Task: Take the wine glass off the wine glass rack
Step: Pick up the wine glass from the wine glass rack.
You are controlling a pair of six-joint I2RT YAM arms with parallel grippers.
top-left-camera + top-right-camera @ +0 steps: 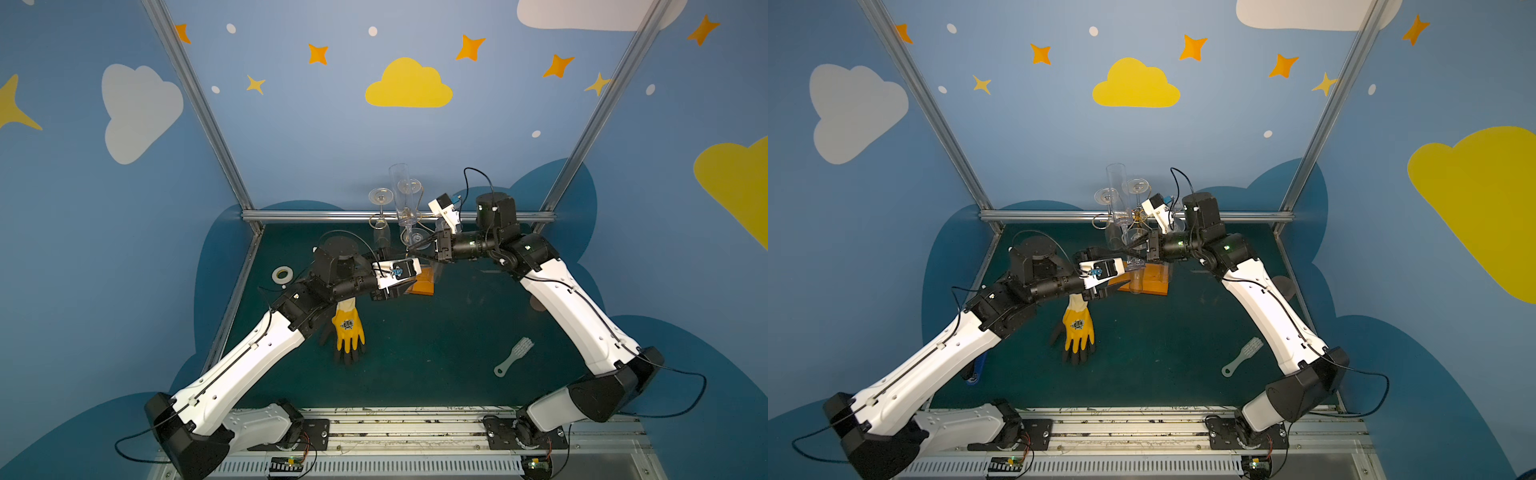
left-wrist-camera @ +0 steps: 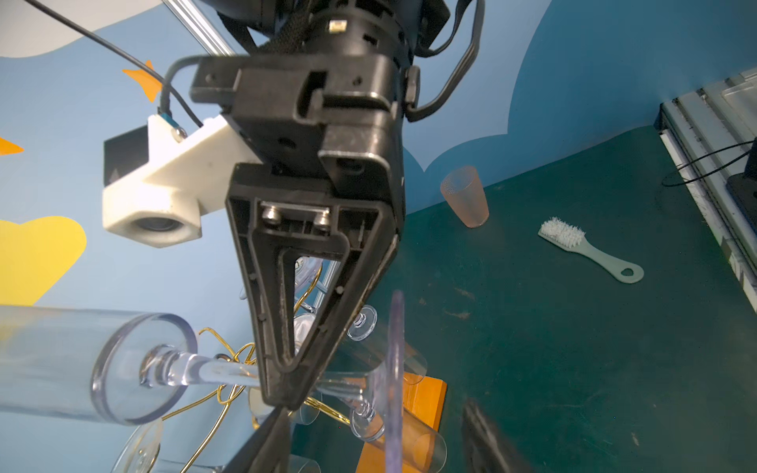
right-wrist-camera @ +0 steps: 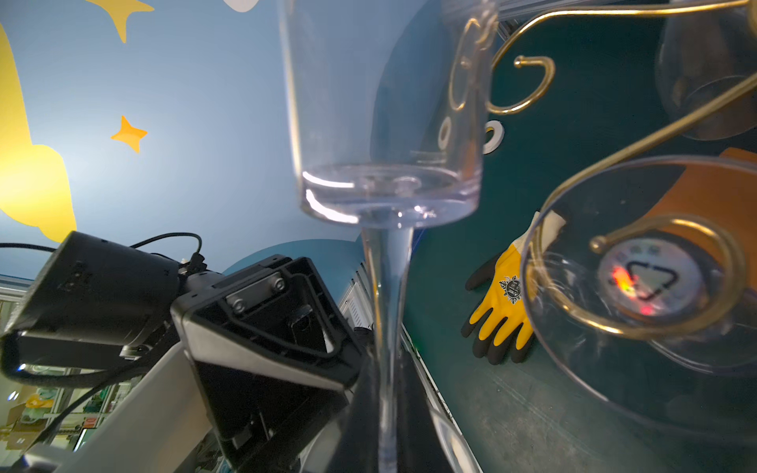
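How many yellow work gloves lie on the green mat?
1. The yellow-and-black work glove lies flat on the dark green mat, cuff beneath the left arm; others may be hidden.

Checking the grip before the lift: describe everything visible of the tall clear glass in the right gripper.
The tall clear wine glass looks plastic: a straight-sided, flat-bottomed bowl, a thin tapering stem, a round foot. It stands empty, bowl up, beside the gold wire rack on its orange wooden base. The black right gripper is shut on the stem; other contact unclear.
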